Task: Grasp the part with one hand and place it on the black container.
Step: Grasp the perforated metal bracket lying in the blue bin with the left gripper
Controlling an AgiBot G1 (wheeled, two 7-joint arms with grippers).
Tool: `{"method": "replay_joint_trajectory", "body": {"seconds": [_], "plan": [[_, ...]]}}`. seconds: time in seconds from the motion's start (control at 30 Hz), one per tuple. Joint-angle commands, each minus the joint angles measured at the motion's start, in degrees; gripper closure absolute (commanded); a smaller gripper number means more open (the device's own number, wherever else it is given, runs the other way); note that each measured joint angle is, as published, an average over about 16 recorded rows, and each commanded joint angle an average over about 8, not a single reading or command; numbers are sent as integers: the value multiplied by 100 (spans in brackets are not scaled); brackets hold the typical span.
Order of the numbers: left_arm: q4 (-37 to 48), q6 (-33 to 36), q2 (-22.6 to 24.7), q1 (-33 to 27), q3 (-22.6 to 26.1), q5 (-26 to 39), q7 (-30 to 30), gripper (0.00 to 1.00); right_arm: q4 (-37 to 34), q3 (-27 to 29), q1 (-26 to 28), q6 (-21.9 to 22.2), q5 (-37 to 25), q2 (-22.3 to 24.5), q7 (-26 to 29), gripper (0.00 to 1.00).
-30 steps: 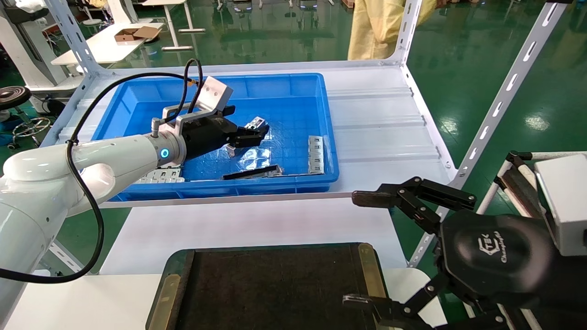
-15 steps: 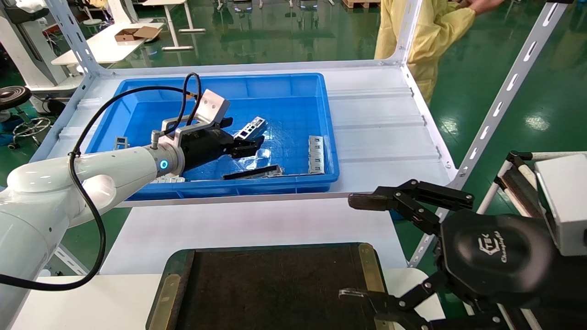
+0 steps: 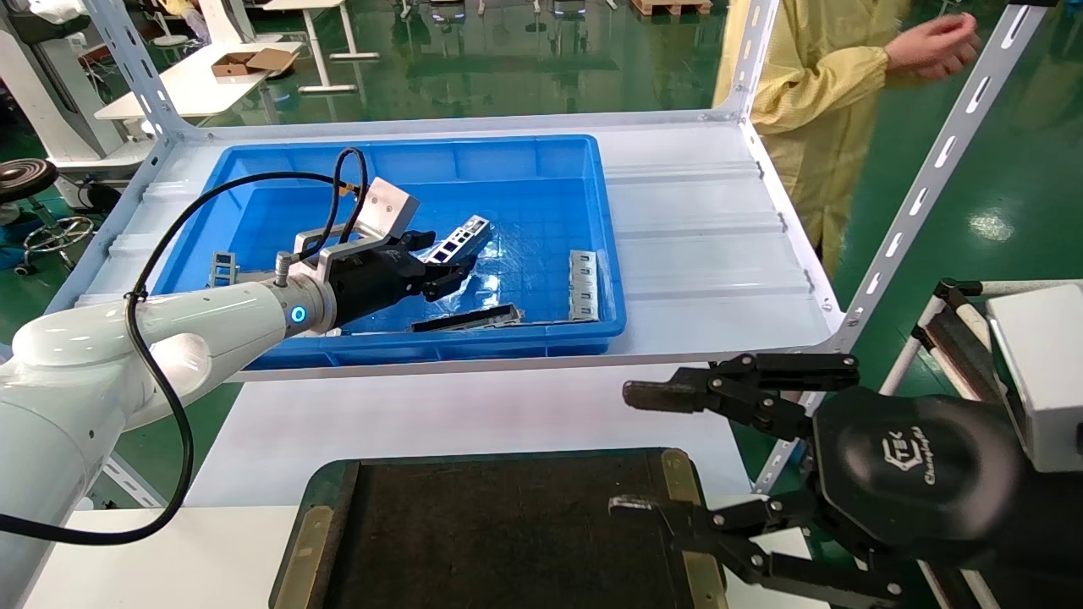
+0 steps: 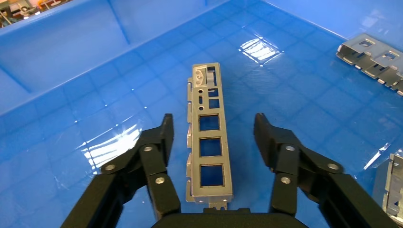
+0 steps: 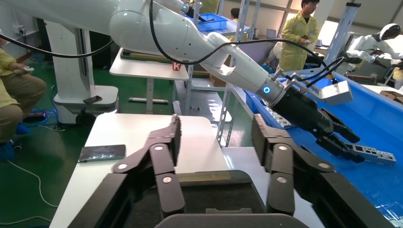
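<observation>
The part (image 3: pixel 461 237), a slim silver strip with rectangular cut-outs, lies flat on the floor of the blue bin (image 3: pixel 541 161). My left gripper (image 3: pixel 447 272) is open and reaches into the bin. In the left wrist view its fingers (image 4: pixel 161 142) stand on either side of the part (image 4: pixel 209 123) without touching it, its near end between them. The black container (image 3: pixel 508 524) sits at the front centre. My right gripper (image 3: pixel 624 448) is open and empty over the container's right edge; the right wrist view shows the gripper (image 5: pixel 216 122) above the container (image 5: pixel 214 190).
The bin also holds a grey metal bracket at its right wall, a thin dark strip (image 3: pixel 465 319) near its front wall and another metal piece (image 3: pixel 222 269) at the left. A person in yellow (image 3: pixel 812 101) stands behind the slanted shelf post (image 3: pixel 914 211).
My left gripper has drawn back toward me and lower, so more of the part shows past its fingertips. My right gripper has drifted a little left. The person has stepped to the right.
</observation>
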Motion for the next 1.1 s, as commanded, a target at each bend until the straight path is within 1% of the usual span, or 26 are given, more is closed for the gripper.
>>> {"method": "replay_joint_trajectory", "body": {"seconds": [0.03,0.57,0.93,1.1], "plan": [[2,-5,-6,5,-3,-7,5,100,0,0,0,0,0,0,0,100],[17,15,-48,56,-15,-34,111,100,0,-2,1,1,2,1,-1,100],[-93,55,-156,-56,-169,-254,314,100,0,-4,1,1,2,1,-2,100],[-183,318,-223,-174,-248,-372,396,100,0,-4,1,2,3,2,-2,100]]}}
